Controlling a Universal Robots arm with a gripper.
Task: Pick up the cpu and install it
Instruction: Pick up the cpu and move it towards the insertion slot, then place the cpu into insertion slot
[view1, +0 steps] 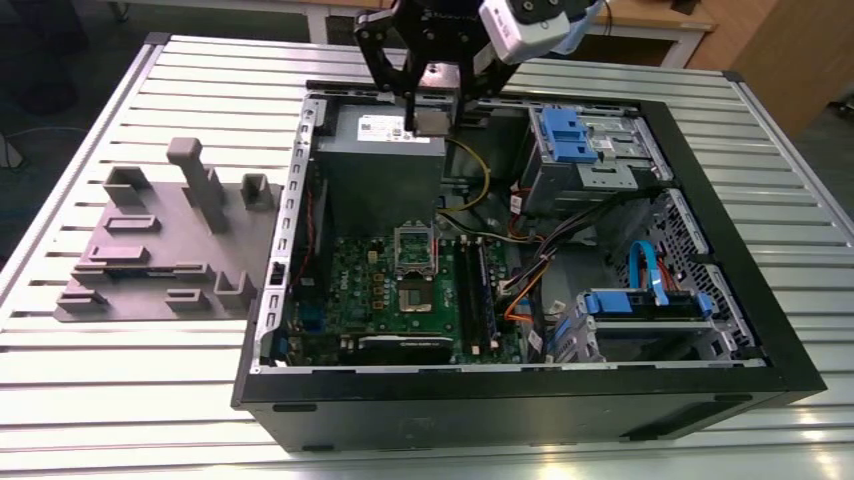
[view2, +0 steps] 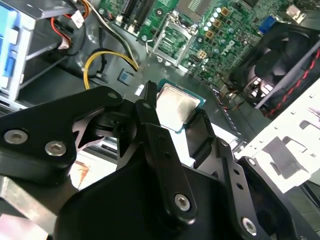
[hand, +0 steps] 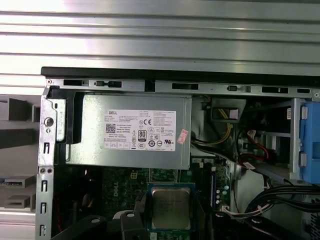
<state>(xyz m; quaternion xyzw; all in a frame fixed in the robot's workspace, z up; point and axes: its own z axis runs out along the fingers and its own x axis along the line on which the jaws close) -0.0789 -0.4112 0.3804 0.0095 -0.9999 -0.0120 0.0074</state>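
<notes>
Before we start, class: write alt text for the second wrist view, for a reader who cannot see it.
The black gripper holds the cpu, a small silvery square chip, by its edges. Beyond it lie a green motherboard with its metal socket frame, a yellow cable and a black fan.

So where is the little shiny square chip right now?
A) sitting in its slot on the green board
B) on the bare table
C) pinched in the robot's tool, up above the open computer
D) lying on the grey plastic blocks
C: the chip sits between the two fingers of the tool, raised over the inside of the open computer.
</notes>
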